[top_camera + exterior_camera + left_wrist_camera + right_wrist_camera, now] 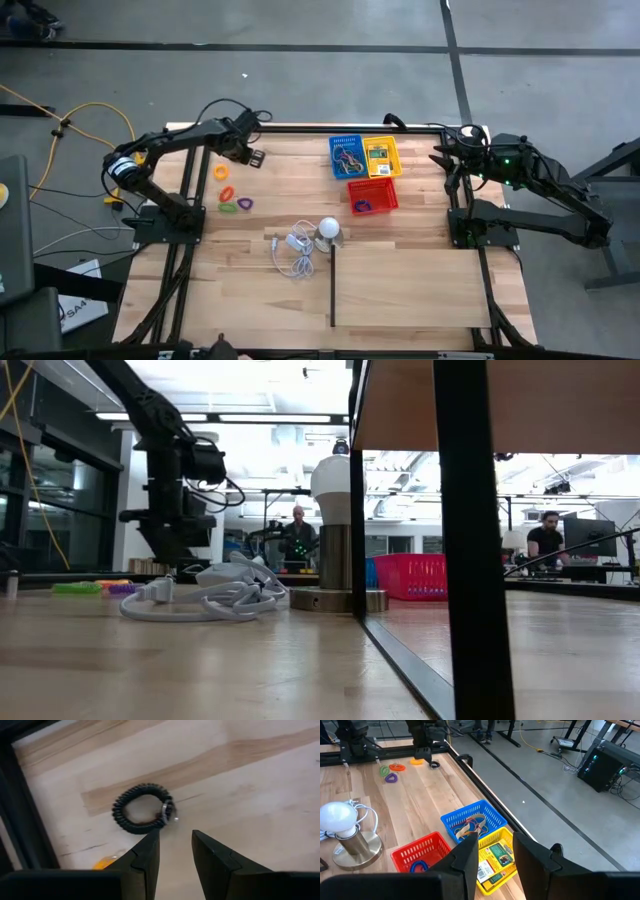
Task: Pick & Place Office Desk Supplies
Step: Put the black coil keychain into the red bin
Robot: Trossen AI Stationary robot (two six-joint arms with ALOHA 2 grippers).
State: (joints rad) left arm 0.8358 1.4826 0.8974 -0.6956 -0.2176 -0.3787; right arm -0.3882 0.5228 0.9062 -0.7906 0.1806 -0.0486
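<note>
Left hand poised just short of a black coiled ring on the bare table, fingers set narrowly apart, gripping nothing. Same hand at upper left of the high view, near the table's far edge. Right hand parked at upper right beside the baskets, fingers likewise a little apart and empty.

Partly sorted, by the look of it: rubber bands lying in the blue basket, yellow-and-green packets in the yellow basket, a blue ring in the red basket.

Still out on the wood at left of the high view: yellow ring, orange-red ring, green ring, purple ring, plus the black one. Roughly five rings left, probably bound for the red basket.
</note>
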